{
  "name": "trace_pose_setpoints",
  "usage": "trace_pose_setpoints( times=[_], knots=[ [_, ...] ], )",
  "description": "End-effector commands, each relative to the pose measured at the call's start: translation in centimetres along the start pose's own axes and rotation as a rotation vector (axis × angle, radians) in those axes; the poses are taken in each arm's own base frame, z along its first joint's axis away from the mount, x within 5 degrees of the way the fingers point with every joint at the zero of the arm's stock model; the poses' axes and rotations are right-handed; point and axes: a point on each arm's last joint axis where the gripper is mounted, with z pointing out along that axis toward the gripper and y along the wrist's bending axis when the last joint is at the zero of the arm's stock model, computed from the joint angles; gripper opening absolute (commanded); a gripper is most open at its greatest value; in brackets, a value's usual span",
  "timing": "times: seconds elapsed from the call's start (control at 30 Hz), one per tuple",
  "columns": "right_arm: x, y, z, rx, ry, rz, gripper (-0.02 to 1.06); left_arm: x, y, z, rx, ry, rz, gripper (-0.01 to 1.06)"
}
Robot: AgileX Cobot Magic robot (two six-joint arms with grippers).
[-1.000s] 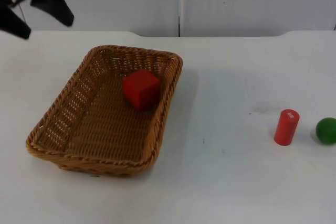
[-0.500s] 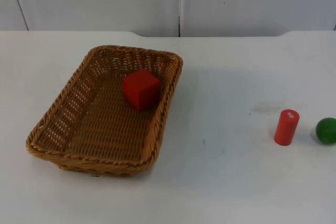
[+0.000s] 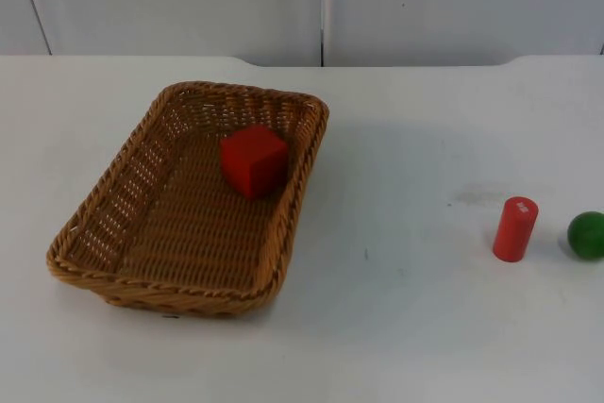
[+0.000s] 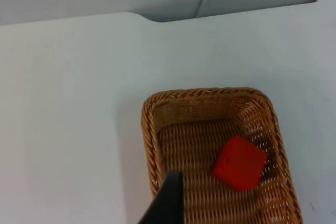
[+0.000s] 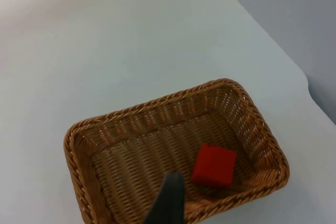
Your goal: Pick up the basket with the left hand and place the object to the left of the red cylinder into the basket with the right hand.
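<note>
A brown wicker basket (image 3: 300, 197) rests on the white table, left of centre, with a red cube (image 3: 253, 159) lying in its far end. Far to the right stands a small red cylinder (image 3: 514, 228). My left gripper (image 4: 167, 202) hangs well above the table, clear of the basket (image 4: 148, 135) and the cube (image 4: 239, 162). My right gripper (image 5: 168, 198) is also held high, and from it I look down on the basket (image 5: 157, 103) and the cube (image 5: 212, 165). Neither gripper touches anything.
A green ball (image 3: 586, 234) sits just right of the red cylinder, near the table's right edge. A faint grey smudge (image 3: 477, 195) marks the table left of the cylinder. The grey partition wall (image 3: 321, 2) closes off the far side.
The left arm, seen at the upper left corner one second ago, has pulled out of the top view. Basket, cube, cylinder and ball have not moved.
</note>
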Motion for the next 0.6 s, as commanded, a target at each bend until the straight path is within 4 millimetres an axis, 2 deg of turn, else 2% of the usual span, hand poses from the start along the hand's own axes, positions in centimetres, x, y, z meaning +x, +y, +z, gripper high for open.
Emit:
trace_pose_setpoints(
  times=[0.0,0.27,0.43,0.57],
  knots=[
    [-0.1,0.2,-0.3,-0.003,-0.003,-0.004,0.77,-0.1,-0.4,-0.9,0.004,-0.013,-0.002,0.83],
    [0.0,0.2,-0.3,-0.007,0.005,0.005,0.77,0.0,-1.2,-2.6,-0.003,-0.048,0.018,0.83],
    [0.5,0.4,0.2,-0.009,0.016,0.014,0.77,0.8,-1.7,-3.7,-0.025,-0.081,0.026,0.83],
    [3.0,0.9,2.0,-0.004,0.012,0.049,0.77,2.6,-2.0,-4.7,-0.062,-0.127,0.021,0.83]
  ],
)
